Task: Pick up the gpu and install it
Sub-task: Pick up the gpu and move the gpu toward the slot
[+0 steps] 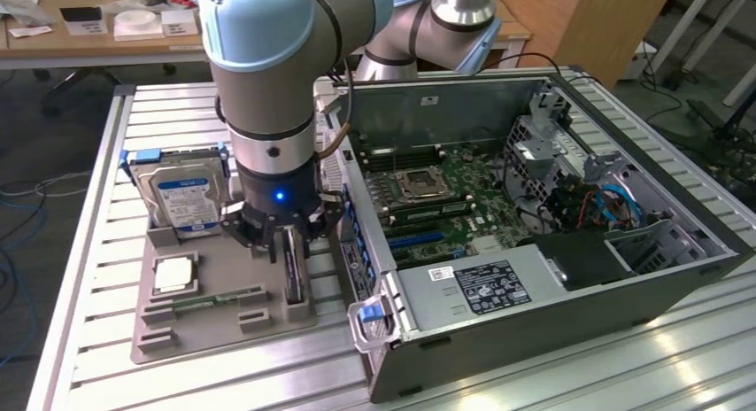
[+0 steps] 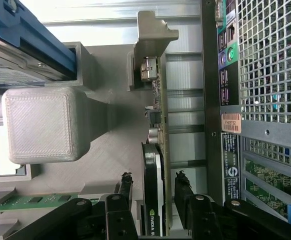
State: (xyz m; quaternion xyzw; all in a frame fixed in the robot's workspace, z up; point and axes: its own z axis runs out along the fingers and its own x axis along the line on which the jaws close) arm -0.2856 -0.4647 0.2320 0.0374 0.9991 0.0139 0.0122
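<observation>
Straddling the gpu [image 2: 154,155], the released claw [image 2: 154,182] hangs directly above, 1 finger either side; the card stands on edge in the grey holder [image 2: 110,150], long axis parallel to the computer case [image 2: 265,75]

On the table [image 1: 532,384] a tray [image 1: 225,331] lies toward the exterior view's left, with an open computer case [image 1: 567,314] just beside it on the right. At the tray's far end a hard drive [image 1: 183,198] stands on edge in a slot. Nearer the camera a processor chip [image 1: 175,275] lies flat, and a memory stick [image 1: 219,298] lies just in front of it. Along the tray's side next to the case, the graphics card [image 1: 293,283] stands on edge in its slot. The gripper [image 1: 289,252] hangs directly over the card, one finger on each side, both apart from it. Inside the case a motherboard [image 1: 461,185] lies on the floor, with a power supply [image 1: 484,287] at the near end.
</observation>
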